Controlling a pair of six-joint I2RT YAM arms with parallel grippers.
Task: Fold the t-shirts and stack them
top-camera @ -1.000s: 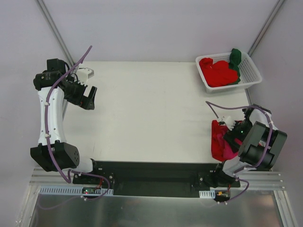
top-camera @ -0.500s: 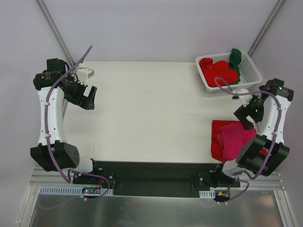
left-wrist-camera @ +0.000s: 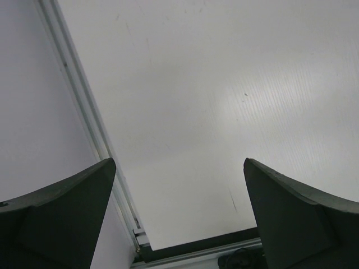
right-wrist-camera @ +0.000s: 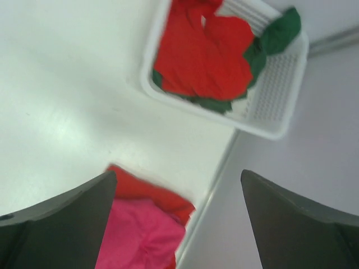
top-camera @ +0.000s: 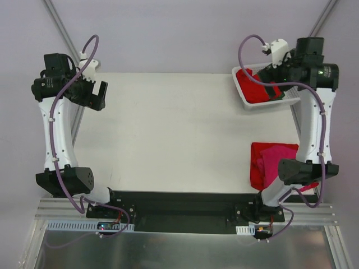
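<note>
Red t-shirt heaps [right-wrist-camera: 202, 50] two, pink t-shirt [right-wrist-camera: 140, 235] one, green t-shirt [right-wrist-camera: 280, 28] one.

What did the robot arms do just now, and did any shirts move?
The right gripper swung up and away from the folded magenta-pink t-shirt and now hovers, open and empty, above the white slotted plastic basket. The left gripper shifted slightly toward the far edge, also open. The shirt and the basket stayed put.

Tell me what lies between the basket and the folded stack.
Only bare table; the right wrist view shows it between the basket and the stack.
</note>
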